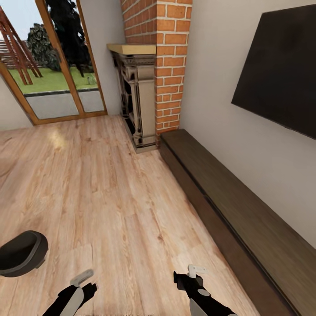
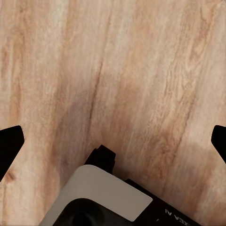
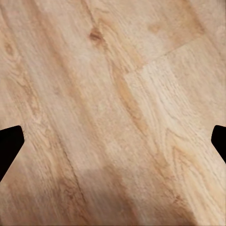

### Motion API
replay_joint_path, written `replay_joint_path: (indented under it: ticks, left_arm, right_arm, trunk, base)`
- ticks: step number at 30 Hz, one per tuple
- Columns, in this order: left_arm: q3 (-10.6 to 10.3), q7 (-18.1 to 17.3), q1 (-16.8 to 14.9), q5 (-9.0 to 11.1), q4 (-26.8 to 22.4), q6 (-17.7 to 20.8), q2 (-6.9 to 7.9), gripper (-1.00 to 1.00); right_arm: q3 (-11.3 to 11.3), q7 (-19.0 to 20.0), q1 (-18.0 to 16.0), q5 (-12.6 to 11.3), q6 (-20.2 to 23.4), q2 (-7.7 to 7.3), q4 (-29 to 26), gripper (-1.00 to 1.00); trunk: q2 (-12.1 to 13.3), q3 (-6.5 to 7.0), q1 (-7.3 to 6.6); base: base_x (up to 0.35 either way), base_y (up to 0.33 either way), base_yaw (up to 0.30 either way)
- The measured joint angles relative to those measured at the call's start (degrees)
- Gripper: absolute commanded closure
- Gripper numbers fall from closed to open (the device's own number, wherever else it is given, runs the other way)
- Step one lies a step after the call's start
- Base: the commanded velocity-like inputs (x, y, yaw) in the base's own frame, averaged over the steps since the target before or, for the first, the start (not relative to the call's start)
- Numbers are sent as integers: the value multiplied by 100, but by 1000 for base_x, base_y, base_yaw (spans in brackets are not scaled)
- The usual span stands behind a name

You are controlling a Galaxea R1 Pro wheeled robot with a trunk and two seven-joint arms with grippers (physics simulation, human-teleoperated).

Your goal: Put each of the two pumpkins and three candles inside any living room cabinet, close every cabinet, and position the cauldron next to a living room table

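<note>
Transit step: both tools, left tool [image 1: 83, 281] and right tool [image 1: 189, 275], released and empty beside the closed cabinet [image 1: 245, 210]; next, locate pumpkins or candles.

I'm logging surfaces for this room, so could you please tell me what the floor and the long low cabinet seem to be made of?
Floor: pale wood planks, slight sheen; grain and knots show. Cabinet: dark brown wood or veneer, matte; faint grain lines.

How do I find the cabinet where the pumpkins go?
Look at the red brick chimney. The cabinet starts at its foot and runs along the pale wall, under the black screen. It is long, low, dark brown, with flat fronts shut.
</note>
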Motion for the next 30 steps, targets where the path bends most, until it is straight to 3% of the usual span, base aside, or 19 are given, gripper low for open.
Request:
replay_joint_path:
  ticks: [13, 20, 30]
  left_arm:
    - [0, 0, 0, -15, 0, -8, 14, -100]
    - [-7, -8, 0, -17, 0, -17, 104, -100]
    - [-8, -9, 0, -10, -1, -21, 112, -100]
  right_arm:
    - [7, 10, 0, 68, -13, 2, 67, -100]
    - [6, 82, 0, 111, -28, -2, 70, -100]
    - [0, 78, 0, 109, -44, -4, 70, -100]
  trunk:
    - [0, -50, 0]
    - [0, -63, -3]
    - [0, -64, -3]
  base:
    - [7, 0, 273]
    - [273, 0, 104]
    - [299, 0, 108]
